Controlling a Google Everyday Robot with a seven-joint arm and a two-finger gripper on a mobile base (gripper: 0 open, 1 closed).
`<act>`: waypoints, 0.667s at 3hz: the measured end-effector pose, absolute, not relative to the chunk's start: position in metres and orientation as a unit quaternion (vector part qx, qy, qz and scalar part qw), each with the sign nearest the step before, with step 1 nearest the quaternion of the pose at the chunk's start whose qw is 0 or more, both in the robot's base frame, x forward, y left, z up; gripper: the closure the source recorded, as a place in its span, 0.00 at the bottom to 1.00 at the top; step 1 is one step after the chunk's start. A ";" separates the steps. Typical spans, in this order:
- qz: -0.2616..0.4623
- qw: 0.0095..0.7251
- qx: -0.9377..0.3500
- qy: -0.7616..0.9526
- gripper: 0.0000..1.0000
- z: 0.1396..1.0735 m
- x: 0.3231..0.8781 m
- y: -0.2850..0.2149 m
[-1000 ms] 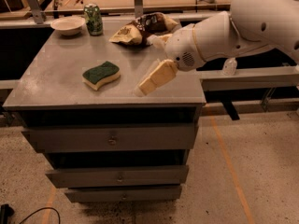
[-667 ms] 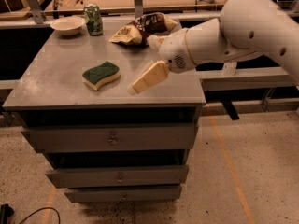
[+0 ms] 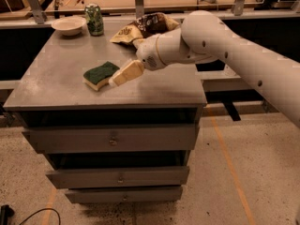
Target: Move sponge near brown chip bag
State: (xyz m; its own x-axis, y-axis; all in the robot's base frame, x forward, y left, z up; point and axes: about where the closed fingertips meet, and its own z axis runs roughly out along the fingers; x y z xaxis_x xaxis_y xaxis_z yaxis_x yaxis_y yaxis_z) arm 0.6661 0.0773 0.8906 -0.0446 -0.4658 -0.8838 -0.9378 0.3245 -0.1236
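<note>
We see a grey worktop (image 3: 159, 86) on a drawer cabinet (image 3: 112, 137); the sponge (image 3: 98, 74), green side up, lies left of centre near the front edge; our hand (image 3: 116, 80) reaches in from the right, its tip just beside the sponge's right edge, perhaps touching; it is wide open. The brown chip bag (image 3: 140, 26) lies at the back, well apart from the sponge, partly hidden behind our arm (image 3: 225, 46). We judge the risks so: this low, slanted approach could nudge the sponge leftward instead of gripping it; a careless carry backward could knock the bag. A green can (image 3: 94, 18) and a pale bowl (image 3: 69, 25) stand back left, off the direct path.
</note>
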 end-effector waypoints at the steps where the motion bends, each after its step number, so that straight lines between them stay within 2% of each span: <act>1: 0.257 0.450 -0.532 0.670 0.00 0.878 0.687 0.098; 2: 0.258 0.446 -0.534 0.670 0.00 0.863 0.702 0.111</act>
